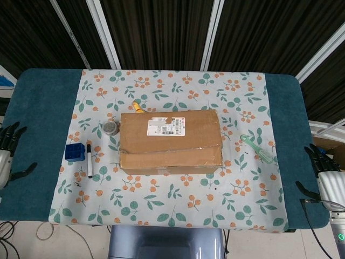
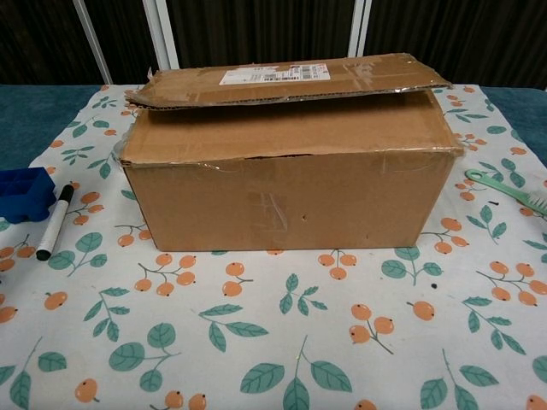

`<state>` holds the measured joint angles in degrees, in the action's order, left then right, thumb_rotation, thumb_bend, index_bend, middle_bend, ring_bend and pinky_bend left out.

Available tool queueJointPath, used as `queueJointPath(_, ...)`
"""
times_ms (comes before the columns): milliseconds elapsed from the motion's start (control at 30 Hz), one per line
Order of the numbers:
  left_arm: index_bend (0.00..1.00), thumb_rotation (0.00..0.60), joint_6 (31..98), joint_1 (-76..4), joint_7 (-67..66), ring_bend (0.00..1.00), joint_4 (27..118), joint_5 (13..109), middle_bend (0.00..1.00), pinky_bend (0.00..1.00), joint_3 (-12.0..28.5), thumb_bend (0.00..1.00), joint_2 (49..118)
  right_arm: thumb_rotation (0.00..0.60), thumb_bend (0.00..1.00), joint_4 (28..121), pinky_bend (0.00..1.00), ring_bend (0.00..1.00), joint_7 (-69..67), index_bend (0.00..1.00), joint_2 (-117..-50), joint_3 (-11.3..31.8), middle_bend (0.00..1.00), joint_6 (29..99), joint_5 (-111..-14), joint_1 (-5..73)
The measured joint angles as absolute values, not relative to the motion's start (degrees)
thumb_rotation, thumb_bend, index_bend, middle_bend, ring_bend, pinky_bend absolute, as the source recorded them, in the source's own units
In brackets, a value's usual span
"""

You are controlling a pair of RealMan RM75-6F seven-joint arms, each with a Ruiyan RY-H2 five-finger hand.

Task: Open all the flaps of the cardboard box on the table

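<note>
A brown cardboard box (image 1: 170, 141) (image 2: 286, 175) stands in the middle of the floral tablecloth. Its two long top flaps lie down; the far flap with the white label (image 2: 275, 74) sits slightly raised over the near flap (image 2: 286, 128). My left hand (image 1: 7, 154) hovers at the table's far left edge, fingers spread, holding nothing. My right hand (image 1: 323, 175) hangs off the table's right edge, fingers apart and empty. Both hands are far from the box. Neither hand shows in the chest view.
Left of the box lie a blue block (image 1: 74, 152) (image 2: 24, 193), a black marker (image 1: 89, 159) (image 2: 55, 221) and a small round tin (image 1: 110, 127). An orange-yellow object (image 1: 138, 107) pokes out behind the box. A green brush (image 1: 258, 149) (image 2: 508, 189) lies to the right.
</note>
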<state>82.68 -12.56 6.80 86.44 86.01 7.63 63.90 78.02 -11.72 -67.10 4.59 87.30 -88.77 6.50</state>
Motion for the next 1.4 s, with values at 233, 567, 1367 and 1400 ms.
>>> queueJointPath(233, 0.07, 0.600, 80.73, -19.78, 7.90, 0.00, 84.99, 92.90, 0.01, 0.00, 8.96, 0.16, 67.04, 0.600, 0.28, 78.43, 0.24, 0.20, -11.44, 0.00, -66.88, 4.50, 0.05, 87.05, -88.62, 6.49)
queueJointPath(567, 0.07, 0.600, 73.06, -28.94, 12.06, 0.00, 81.69, 95.41, 0.01, 0.00, 9.57, 0.16, 73.59, 0.600, 0.28, 78.46, 0.24, 0.20, -11.19, 0.00, -66.93, 4.72, 0.05, 86.84, -88.14, 6.52)
queueJointPath(1367, 0.08, 0.600, 73.74, -36.34, 12.19, 0.00, 72.20, 97.28, 0.01, 0.00, 9.08, 0.16, 84.23, 0.600, 0.28, 78.50, 0.24, 0.20, -12.01, 0.00, -66.99, 5.18, 0.06, 87.03, -87.60, 6.41)
queueJointPath(1400, 0.08, 0.600, 73.52, -36.65, 11.86, 0.00, 71.99, 97.28, 0.01, 0.00, 9.05, 0.16, 84.41, 0.600, 0.28, 78.48, 0.24, 0.20, -12.06, 0.00, -67.00, 5.18, 0.06, 86.96, -87.58, 6.43)
